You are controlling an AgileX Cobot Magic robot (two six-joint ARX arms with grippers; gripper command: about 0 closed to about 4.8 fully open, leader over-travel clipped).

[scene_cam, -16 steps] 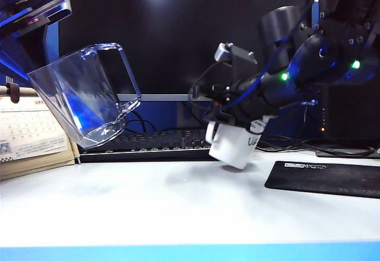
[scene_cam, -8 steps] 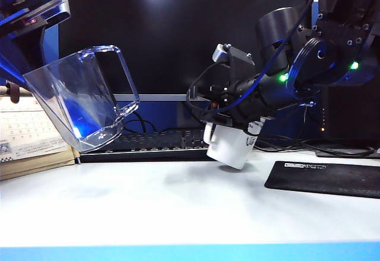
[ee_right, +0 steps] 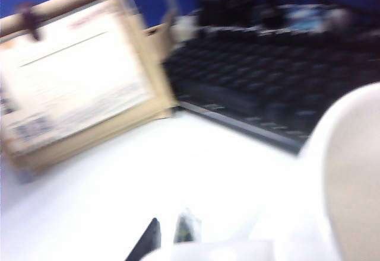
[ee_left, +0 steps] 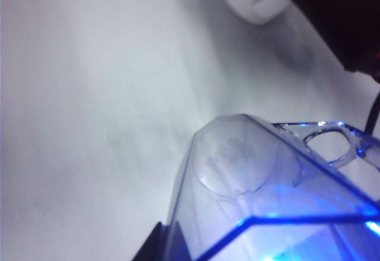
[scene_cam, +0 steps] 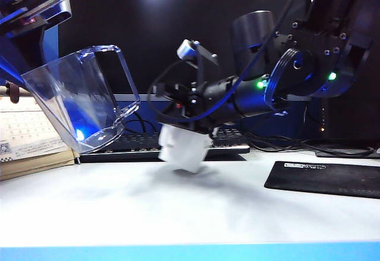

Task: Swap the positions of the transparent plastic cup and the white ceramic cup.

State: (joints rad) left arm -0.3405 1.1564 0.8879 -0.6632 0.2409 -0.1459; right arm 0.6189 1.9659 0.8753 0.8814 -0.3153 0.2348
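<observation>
While both cups are off the desk, the white ceramic cup hangs directly beneath the right claw, which is closed on its upper part. The cup's long axis is tilted, its base swung low and close above the desk without touching. The exterior view shows it blurred, consistent with sideways travel. From that claw, the transparent plastic cup lies well apart to the left and higher. It is carried by the left claw, closed at its rim, with the mouth tipped up-left and the handle facing the white cup. In the left wrist view the clear cup fills the near field, the white cup far beyond it. Judgement: the coming crossing depends on height separation. The white cup passes low and the clear cup high, with the handle as the nearest point of possible contact. The keyboard sits behind the path.
</observation>
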